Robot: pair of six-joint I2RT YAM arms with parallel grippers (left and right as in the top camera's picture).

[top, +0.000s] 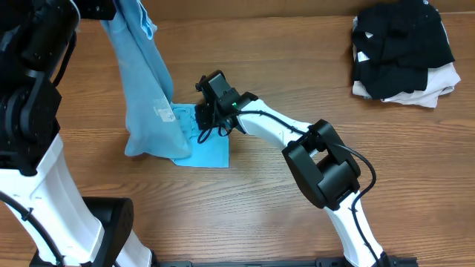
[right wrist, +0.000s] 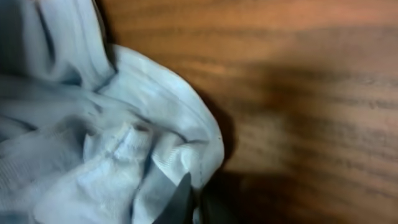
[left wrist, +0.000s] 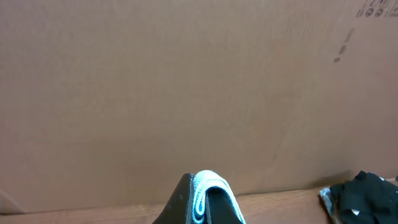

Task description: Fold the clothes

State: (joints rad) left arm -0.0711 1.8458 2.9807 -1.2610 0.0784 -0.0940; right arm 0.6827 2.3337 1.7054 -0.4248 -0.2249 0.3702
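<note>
Pincers, two: left pincer [left wrist: 204, 194] raised, clamped on one light blue T-shirt [top: 145, 96], which hangs down to the worktop [top: 297, 67]; right pincer [top: 202, 119] closed on its lower edge lying there. Far right, well apart: one heap of black garments [top: 401, 44] over one pale cloth [top: 439, 86].

We find the overhead view bright and even, lit from above, with crisp grain on the table [top: 297, 44] and only soft, short shadows at the foot of the hanging T-shirt [top: 145, 96]. No glare shows. The left wrist view is dimmer and slightly soft, its brown backdrop [left wrist: 186, 93] flat and warm. The right wrist view is blurriest: close cloth is out of focus, and a dark shadow lies on the wood beside it.
</note>
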